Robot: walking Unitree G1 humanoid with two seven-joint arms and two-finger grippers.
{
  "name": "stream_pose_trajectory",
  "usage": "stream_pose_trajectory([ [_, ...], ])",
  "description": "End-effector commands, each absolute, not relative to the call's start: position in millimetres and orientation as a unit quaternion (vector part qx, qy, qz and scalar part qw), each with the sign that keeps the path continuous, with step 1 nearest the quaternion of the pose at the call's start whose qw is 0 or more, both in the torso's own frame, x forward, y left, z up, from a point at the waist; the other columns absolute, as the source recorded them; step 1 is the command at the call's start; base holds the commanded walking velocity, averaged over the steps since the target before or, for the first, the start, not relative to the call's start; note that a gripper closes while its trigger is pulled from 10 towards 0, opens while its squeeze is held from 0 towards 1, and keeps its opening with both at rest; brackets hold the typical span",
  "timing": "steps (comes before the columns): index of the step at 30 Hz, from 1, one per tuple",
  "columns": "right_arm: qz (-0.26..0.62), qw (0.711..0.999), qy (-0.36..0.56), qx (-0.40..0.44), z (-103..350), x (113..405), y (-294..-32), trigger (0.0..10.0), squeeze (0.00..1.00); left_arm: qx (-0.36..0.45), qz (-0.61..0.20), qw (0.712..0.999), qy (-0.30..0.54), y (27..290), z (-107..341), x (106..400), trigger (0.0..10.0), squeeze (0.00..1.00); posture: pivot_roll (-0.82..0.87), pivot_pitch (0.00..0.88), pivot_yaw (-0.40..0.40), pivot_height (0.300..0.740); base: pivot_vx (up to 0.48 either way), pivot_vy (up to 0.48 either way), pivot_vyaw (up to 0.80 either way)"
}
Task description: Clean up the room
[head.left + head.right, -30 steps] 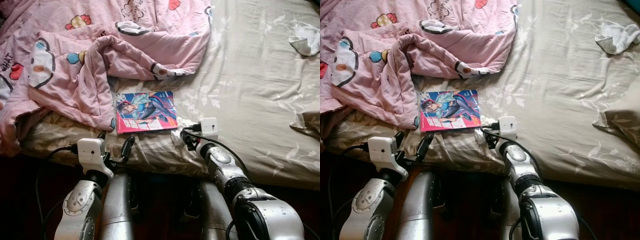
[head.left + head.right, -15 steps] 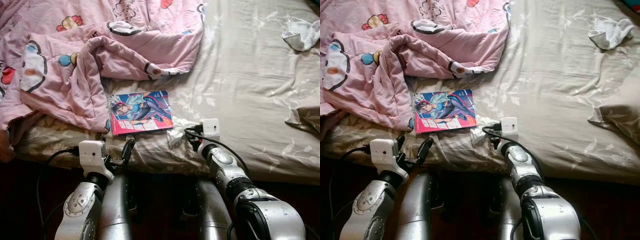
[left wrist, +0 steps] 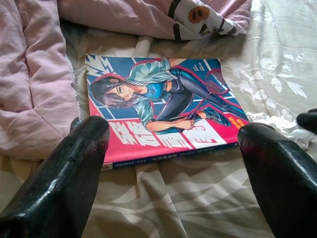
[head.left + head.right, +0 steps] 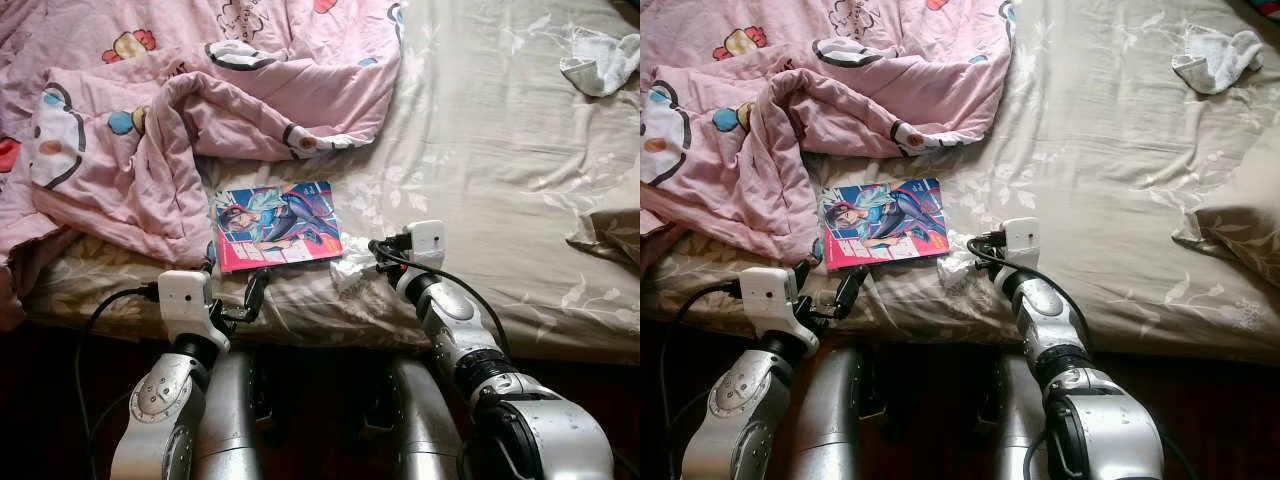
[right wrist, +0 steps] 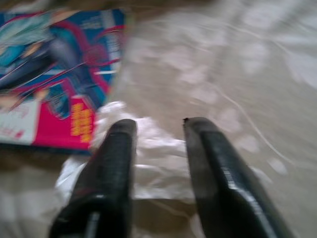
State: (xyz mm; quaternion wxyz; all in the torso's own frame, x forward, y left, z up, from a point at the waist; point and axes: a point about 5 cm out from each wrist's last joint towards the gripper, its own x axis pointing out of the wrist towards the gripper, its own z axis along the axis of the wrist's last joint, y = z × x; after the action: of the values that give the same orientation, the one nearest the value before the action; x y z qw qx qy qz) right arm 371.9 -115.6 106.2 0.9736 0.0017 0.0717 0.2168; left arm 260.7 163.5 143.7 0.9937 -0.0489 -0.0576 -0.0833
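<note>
— Where's the comic book (image 4: 277,225)?
— Flat on the bed (image 4: 500,150), just below the rumpled pink quilt (image 4: 180,110), near the bed's front edge.
— And the left gripper (image 3: 173,163)?
— Spread wide, holding nothing, just in front of the book.
— The right gripper (image 5: 158,134)?
— Beside the book's right corner, its fingers parted a little over a crumpled white wrapper (image 4: 350,270); whether they grip it I cannot tell. A white sock (image 4: 600,65) lies far off.

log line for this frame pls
scene: bed | left hand: open, before comic book | right hand: open, over crumpled white wrapper | pink blanket bunched behind book
</note>
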Motion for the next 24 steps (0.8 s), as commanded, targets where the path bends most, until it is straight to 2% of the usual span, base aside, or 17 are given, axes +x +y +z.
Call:
stream_pose_trajectory([
  [1,0.249,0.964,0.092,-0.026,94.5,364.7,-109.8,10.0,1.00,-0.057,-0.074,0.995,-0.033,166.5,130.5,255.9,10.0,0.00,0.21,0.574,-0.087,0.620,0.000,0.000,0.00],
  [5,0.278,0.955,0.092,-0.056,99.5,366.8,-104.3,10.0,1.00,-0.058,-0.072,0.995,-0.036,166.5,131.0,256.2,10.0,0.00,0.20,0.578,-0.097,0.620,0.000,0.000,0.00],
  [9,0.310,0.945,0.102,-0.026,104.2,368.3,-92.1,10.0,1.00,-0.058,-0.070,0.995,-0.036,166.6,130.8,254.9,10.0,0.00,0.21,0.579,-0.100,0.620,0.000,0.000,0.00],
  [13,0.340,0.932,0.118,-0.054,102.1,365.6,-76.1,10.0,1.00,-0.057,-0.064,0.996,-0.036,169.0,130.1,251.8,10.0,0.00,0.23,0.582,-0.105,0.620,0.000,0.000,0.00],
  [19,0.319,0.928,0.166,-0.093,89.5,361.7,-68.1,10.0,1.00,-0.055,-0.056,0.996,-0.036,171.1,130.3,248.6,10.0,0.00,0.24,0.584,-0.113,0.620,0.000,0.000,0.00],
  [24,0.321,0.928,0.159,-0.103,91.8,362.2,-63.4,10.0,1.00,-0.058,-0.053,0.996,-0.036,170.5,129.3,245.7,10.0,0.00,0.24,0.587,-0.122,0.620,0.000,0.000,0.00],
])
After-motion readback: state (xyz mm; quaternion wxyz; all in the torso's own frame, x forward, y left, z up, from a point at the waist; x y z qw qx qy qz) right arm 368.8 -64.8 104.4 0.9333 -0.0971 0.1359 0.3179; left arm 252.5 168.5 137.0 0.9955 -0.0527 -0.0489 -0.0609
